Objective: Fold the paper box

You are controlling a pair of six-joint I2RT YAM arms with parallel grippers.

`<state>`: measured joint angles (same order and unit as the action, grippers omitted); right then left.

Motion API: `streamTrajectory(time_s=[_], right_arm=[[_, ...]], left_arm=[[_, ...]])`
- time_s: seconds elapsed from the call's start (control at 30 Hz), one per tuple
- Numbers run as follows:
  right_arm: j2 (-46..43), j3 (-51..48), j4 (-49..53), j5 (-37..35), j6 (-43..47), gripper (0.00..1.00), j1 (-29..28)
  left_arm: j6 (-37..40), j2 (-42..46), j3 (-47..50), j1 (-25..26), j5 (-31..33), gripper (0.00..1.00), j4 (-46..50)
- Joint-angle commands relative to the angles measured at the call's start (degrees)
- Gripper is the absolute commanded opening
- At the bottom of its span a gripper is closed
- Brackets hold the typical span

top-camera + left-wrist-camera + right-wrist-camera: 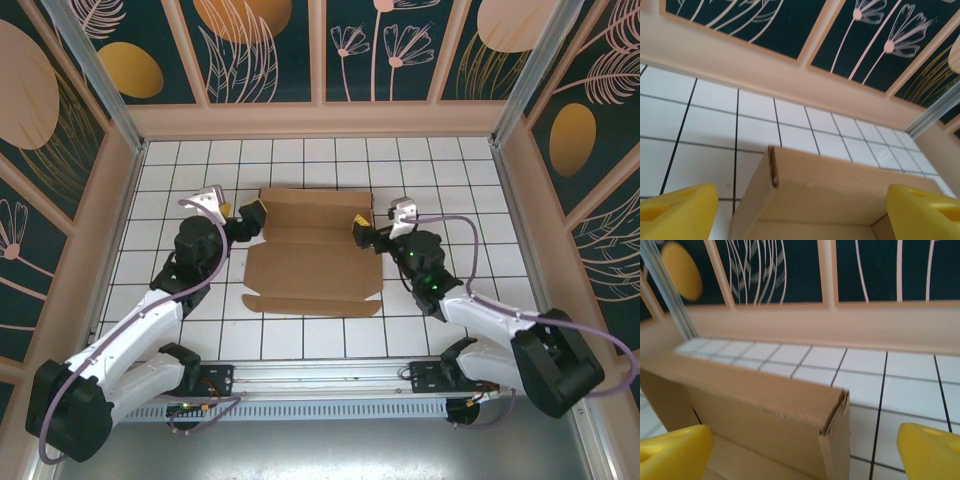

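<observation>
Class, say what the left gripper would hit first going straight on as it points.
Probably the cardboard box: its upright wall and corner stand between the open fingers of the left gripper, though depth is unclear.

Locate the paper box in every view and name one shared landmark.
Top external: paper box at the table's centre.
Left wrist: box at bottom centre.
Right wrist: box at lower left, its corner mid-frame.
Shared landmark: white gridded tabletop.

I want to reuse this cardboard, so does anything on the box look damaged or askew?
Yes: the box has a frayed corner on its raised wall in the right wrist view, the edge torn ragged where two walls meet. Otherwise nothing stands out.
</observation>
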<state>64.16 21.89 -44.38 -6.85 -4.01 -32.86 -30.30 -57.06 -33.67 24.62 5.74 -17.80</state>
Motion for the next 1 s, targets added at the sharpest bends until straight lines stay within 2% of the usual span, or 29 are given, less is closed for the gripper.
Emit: streamTrajectory(time_s=[0.0,0.1,0.17,0.5,0.67,0.83,0.87,0.97], right_arm=[[-0.8,3.9,3.2,0.3,-6.4,0.92,3.3],[3.3,11.0,13.0,0.5,-9.8,0.91,6.2],[5.7,13.5,15.4,-0.1,-9.9,0.91,6.4],[14.5,14.1,15.5,1.2,-10.8,0.85,6.8],[15.3,12.8,15.0,1.1,-11.0,0.82,6.8],[13.7,13.0,16.2,0.3,-10.1,0.82,6.8],[12.5,13.3,16.6,0.2,-9.1,0.84,6.8],[7.9,13.3,16.7,-2.1,-5.8,0.91,6.5]], left_arm=[[-2.9,-6.4,-3.9,-2.3,-2.9,0.85,0.0],[-5.1,-11.5,-5.7,-4.0,-4.1,0.85,-1.0],[-5.3,-14.3,-6.0,-4.6,-4.9,0.85,-2.5],[-10.4,-24.8,-2.8,-5.5,-8.2,0.79,-9.9],[-13.0,-28.4,0.0,-5.4,-9.0,0.74,-12.4],[-13.4,-28.7,0.0,-5.5,-8.5,0.70,-10.7],[-13.2,-27.7,-0.5,-5.5,-8.0,0.70,-9.7],[-11.2,-23.5,-3.6,-5.4,-5.9,0.81,-5.8]])
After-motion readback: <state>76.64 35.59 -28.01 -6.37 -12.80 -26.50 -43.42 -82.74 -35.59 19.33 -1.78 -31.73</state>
